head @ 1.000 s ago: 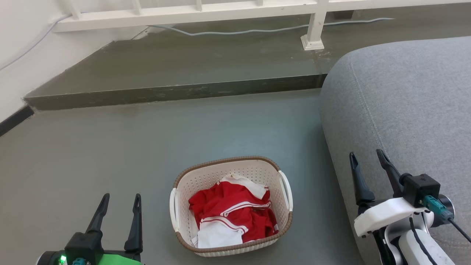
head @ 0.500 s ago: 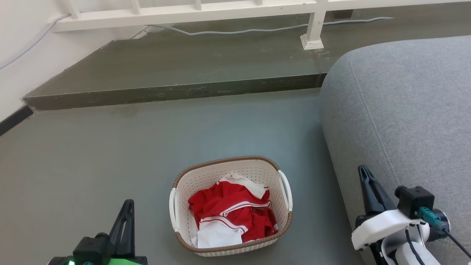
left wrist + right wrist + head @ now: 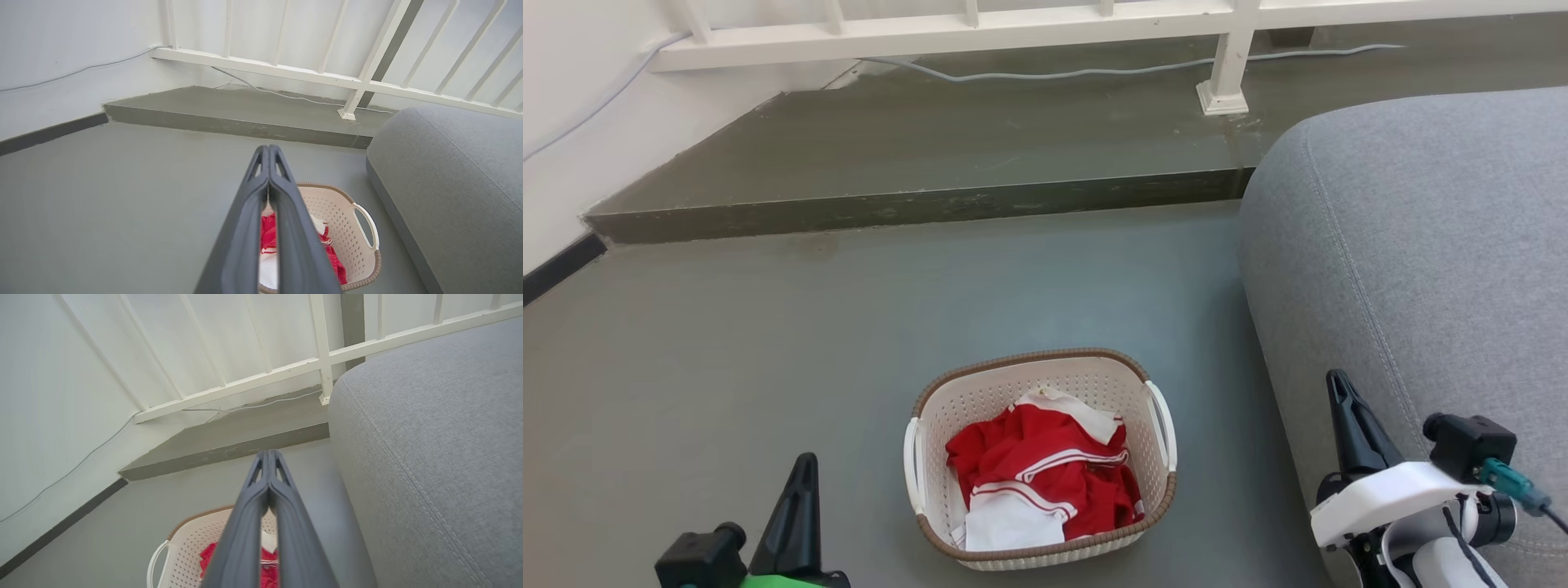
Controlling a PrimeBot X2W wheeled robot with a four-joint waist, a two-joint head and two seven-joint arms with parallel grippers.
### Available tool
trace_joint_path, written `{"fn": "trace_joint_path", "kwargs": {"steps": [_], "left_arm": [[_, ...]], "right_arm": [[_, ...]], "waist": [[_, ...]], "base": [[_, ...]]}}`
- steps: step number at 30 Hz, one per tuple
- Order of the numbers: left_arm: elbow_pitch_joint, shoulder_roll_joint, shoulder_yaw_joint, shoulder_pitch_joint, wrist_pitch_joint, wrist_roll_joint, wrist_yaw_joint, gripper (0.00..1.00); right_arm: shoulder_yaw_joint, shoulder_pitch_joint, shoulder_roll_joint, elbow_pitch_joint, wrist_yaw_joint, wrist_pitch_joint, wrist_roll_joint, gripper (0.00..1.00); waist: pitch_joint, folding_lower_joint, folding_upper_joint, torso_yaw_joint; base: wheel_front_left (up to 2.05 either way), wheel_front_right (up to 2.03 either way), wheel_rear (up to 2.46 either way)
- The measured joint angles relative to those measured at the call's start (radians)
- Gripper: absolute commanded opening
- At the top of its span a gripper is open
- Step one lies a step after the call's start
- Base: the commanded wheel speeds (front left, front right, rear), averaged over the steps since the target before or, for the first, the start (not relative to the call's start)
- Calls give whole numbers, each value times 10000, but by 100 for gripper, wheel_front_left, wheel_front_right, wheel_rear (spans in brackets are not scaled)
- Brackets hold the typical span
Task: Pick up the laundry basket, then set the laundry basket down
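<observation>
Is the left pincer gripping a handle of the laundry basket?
No: the head view shows the left pincer shut and empty, apart from the laundry basket.

In the left wrist view the left gripper (image 3: 268, 153) covers the left half of the laundry basket (image 3: 347, 212), and the bottom edge cuts into the basket's near rim. In the right wrist view the right gripper (image 3: 268, 457) hides the basket's middle and right side, its near part again cut off below. In the head view red and white clothes (image 3: 1037, 482) hide the basket's floor, the bottom edge cuts both grippers off near the wrist, the grey sofa (image 3: 1421, 245) runs off right and near, and the top edge crops the white railing (image 3: 1013, 28)
</observation>
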State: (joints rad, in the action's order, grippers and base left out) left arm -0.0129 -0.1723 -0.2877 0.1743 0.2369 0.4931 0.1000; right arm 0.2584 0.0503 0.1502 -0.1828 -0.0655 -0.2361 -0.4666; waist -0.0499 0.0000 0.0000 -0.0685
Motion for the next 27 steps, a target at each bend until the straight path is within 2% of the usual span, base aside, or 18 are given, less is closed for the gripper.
{"fn": "trace_joint_path", "kwargs": {"steps": [9, 27], "left_arm": [[56, 73, 336, -14, -295, 1266, -63, 0], [441, 102, 863, -335, -794, 3641, -474, 0]], "right_arm": [[-387, -4, -173, 6, 142, 328, -1356, 0], [-989, -63, -198, -27, 431, 886, -3622, 0]], "waist": [[42, 0, 0, 69], [124, 0, 0, 200]], "base": [[0, 0, 0], [0, 0, 0]]}}
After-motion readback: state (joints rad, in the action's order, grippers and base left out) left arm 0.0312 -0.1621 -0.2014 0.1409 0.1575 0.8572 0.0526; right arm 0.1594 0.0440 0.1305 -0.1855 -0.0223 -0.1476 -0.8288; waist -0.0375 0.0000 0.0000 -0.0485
